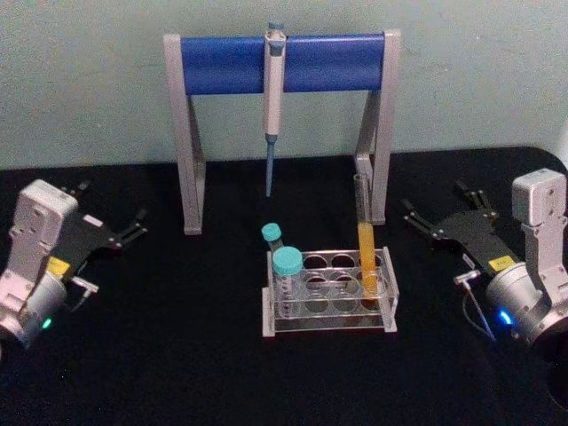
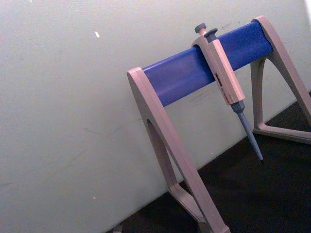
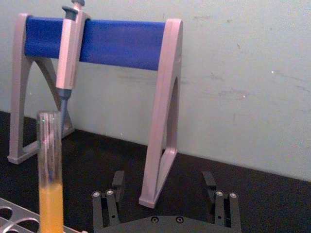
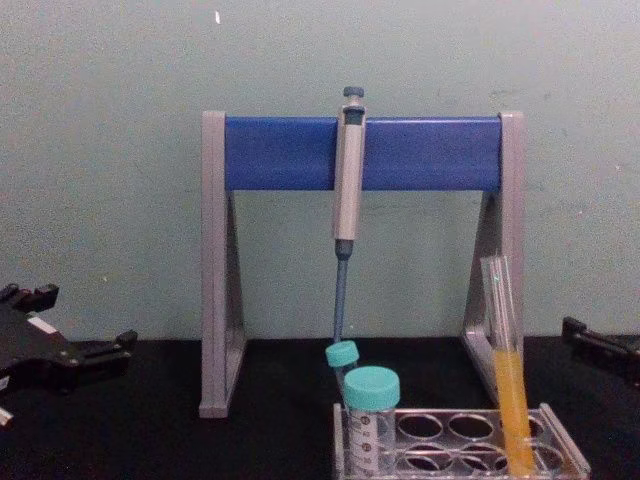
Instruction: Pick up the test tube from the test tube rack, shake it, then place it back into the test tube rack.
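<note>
**Tube in the rack, both grippers clear**

At the rack's (image 1: 328, 293) right end the tube (image 1: 365, 232) stands in a hole, leaning slightly, its open mouth well above the top plate and orange-yellow liquid filling its lower half. Two teal-capped tubes (image 1: 286, 266) sit at the rack's left end, and a pipette (image 1: 272, 98) hangs from the stand (image 1: 282, 62) behind.

The tube looks like thin glass: light, stiff, smooth and breakable, and uncapped, so a hard shake could spill it. By my judgement the best hold is on the clear bare glass above the liquid, squeezed gently and lifted straight up to clear the hole.

The right gripper (image 1: 439, 222) lies to the tube's right, near but apart, fingers spread and holding nothing; its wrist view shows the tube ahead and off to one side of the jaws. The left gripper (image 1: 111, 232) rests well apart on the far left, fingers parted and holding nothing.
</note>
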Tool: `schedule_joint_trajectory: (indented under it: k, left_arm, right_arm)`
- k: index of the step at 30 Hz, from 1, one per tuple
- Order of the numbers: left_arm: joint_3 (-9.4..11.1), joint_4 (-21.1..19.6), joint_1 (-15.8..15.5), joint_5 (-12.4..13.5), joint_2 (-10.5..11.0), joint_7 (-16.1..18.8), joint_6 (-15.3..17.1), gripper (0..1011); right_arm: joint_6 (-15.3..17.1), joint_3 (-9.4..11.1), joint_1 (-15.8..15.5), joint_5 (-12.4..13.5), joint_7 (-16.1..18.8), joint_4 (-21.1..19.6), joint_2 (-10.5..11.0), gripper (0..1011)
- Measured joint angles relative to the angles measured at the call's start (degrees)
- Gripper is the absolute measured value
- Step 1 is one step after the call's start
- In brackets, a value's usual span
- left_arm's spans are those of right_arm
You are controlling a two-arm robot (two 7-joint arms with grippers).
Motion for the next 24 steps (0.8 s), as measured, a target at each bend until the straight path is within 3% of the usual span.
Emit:
schedule_joint_trajectory:
  k: [10,24]
  left_arm:
    - [0.0,0.0,0.0,0.0,0.0,0.0,0.0,1001]
    - [0.0,0.0,0.0,0.0,0.0,0.0,0.0,1001]
  right_arm:
    - [-1.1,1.1,0.9,-0.9,1.4,2.9,-1.1,1000]
    - [-0.9,0.9,0.8,-0.9,1.2,2.5,-1.0,1000]
